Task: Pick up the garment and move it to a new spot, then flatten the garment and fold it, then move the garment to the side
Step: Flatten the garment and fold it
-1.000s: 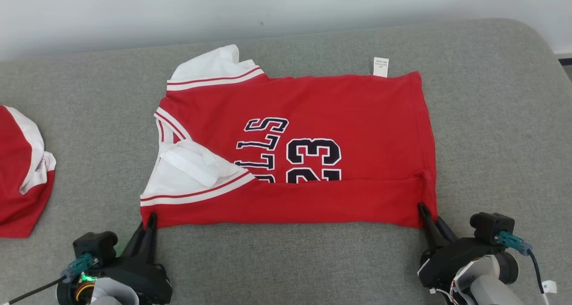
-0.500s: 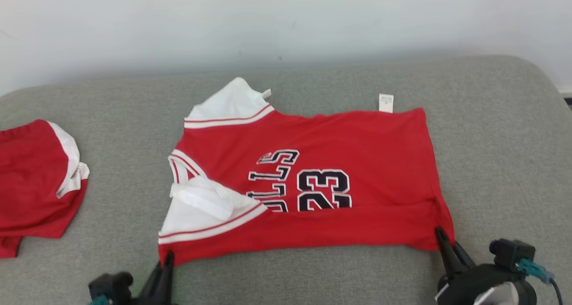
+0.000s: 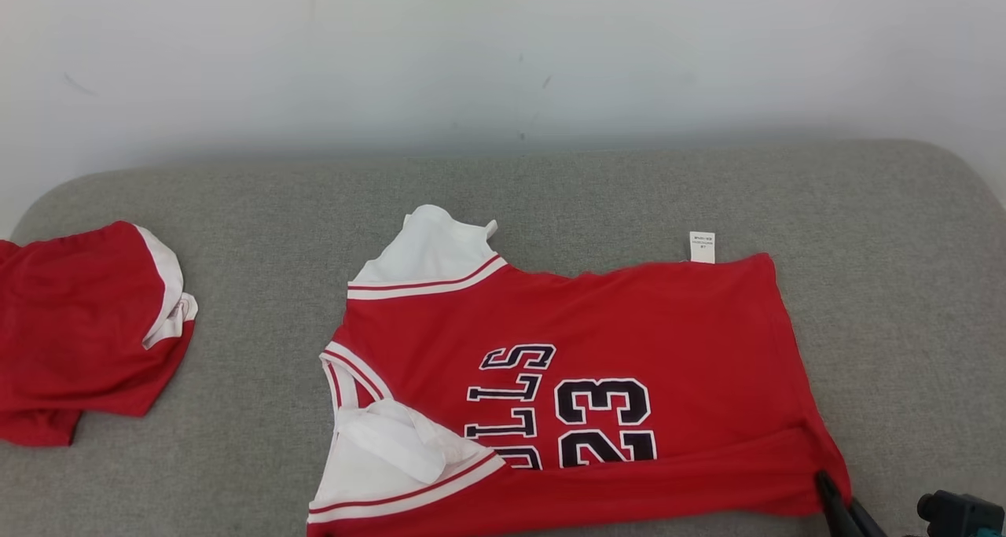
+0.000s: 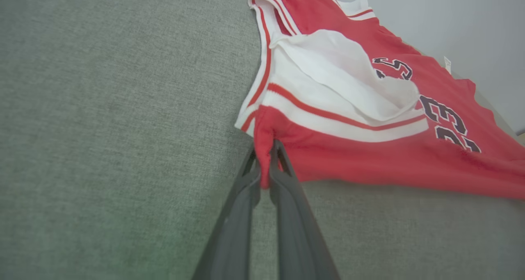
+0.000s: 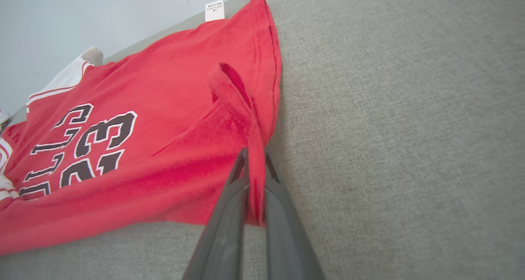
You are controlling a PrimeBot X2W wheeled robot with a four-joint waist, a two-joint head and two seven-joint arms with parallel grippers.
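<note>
At the near left corner of the fold, the left gripper (image 4: 265, 151) has its two dark fingers pinched narrow on a bunched bit of the red jersey (image 4: 369, 161), just below the white, red-striped armhole trim (image 4: 344, 126). The right gripper (image 5: 255, 159) is likewise closed on the jersey's near right corner, at the hem end, with a ridge of cloth standing up between its fingers. Between the two holds the near edge is turned over on itself, covering the lower part of the number 23 (image 3: 605, 419). The jersey lies spread on the grey upholstered cushion (image 3: 259, 230), and its white care label (image 3: 702, 247) sticks out at the far edge. A second red-and-white garment (image 3: 86, 325) lies well apart to the left. The cloth looks light, thin and limp, so it should sag and wrinkle between the holds. Corner pinches on doubled hem or seam, moved together with the edge taut, seem the safest grip; a shallow pinch could slip.
</note>
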